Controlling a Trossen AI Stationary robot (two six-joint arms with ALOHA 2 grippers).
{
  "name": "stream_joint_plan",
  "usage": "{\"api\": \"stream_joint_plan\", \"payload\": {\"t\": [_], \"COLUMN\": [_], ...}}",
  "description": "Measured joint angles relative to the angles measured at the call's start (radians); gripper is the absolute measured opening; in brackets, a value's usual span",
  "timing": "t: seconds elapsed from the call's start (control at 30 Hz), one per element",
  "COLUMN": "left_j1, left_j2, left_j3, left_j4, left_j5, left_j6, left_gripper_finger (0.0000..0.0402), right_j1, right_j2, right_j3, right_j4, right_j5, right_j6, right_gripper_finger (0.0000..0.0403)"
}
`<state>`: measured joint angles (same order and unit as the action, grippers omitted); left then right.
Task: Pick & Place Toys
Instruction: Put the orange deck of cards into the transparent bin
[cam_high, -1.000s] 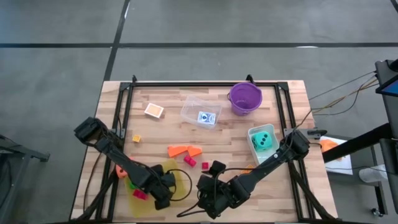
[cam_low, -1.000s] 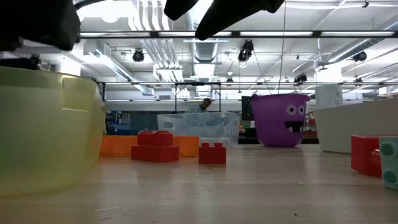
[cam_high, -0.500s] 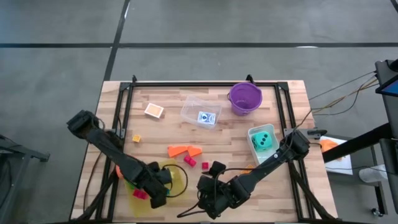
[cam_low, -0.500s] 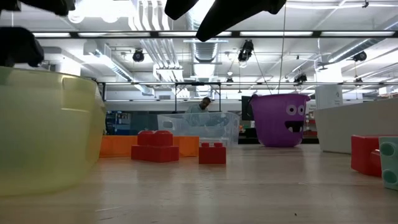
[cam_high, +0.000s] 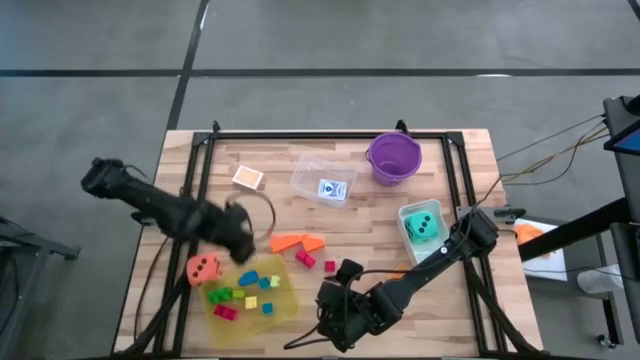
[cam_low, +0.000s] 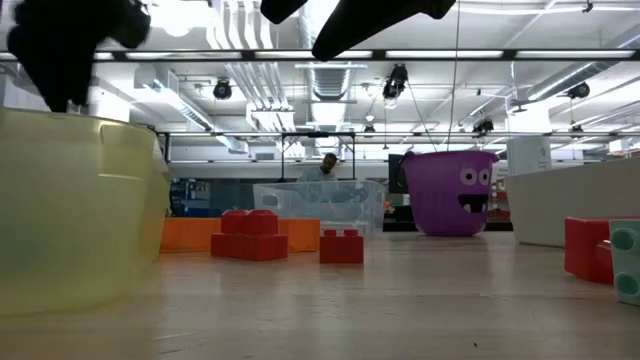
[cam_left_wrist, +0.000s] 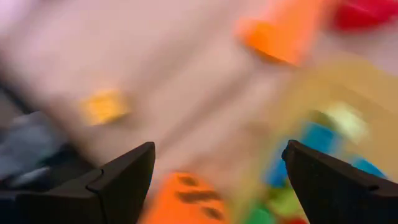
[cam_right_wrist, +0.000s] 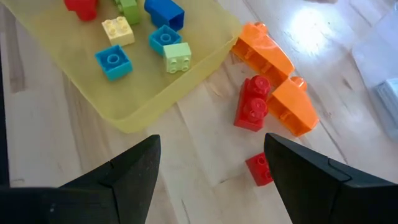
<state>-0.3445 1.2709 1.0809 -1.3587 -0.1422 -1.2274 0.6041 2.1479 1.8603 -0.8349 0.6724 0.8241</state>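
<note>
High view: several bricks (cam_high: 246, 293) are seen in tray (cam_high: 285, 305); wedges (cam_high: 297, 242), red bricks (cam_high: 306, 260) left at its 1 o'clock. Both grippers' fingers apart, empty.

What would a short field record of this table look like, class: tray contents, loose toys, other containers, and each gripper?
tray: flat yellow tray holding small bricks in blue, green, yellow and red
beside tray: orange die
loose toys: orange wedge pieces, two red bricks, small yellow brick
other containers: purple bucket; clear tub with a card pack; teal die in its own box
left gripper: open, empty, above the table beyond the tray
right gripper: open, empty, near the tray's corner
</note>
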Motion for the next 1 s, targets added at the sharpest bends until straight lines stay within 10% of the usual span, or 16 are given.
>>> {"api": "stream_joint_plan", "payload": {"t": [0.43,1.0], "left_j1": [0.796,0.883], "left_j2": [-0.007,0.132], "left_j3": [0.001,-0.002], "left_j4": [0.229,0.321], "left_j5": [0.136,-0.04], "left_j6": [1.055,1.532], "left_gripper_finger": [0.0351,0.0351], "right_j1": [0.002,-0.026], "right_j2": [0.0,0.0], "right_j3": [0.0,-0.002], "right_j4": [-0.066,-0.128], "right_j5": [-0.044,-0.044], "right_j6": [-0.072,-0.129], "right_gripper_finger": [0.0283,0.0283]}}
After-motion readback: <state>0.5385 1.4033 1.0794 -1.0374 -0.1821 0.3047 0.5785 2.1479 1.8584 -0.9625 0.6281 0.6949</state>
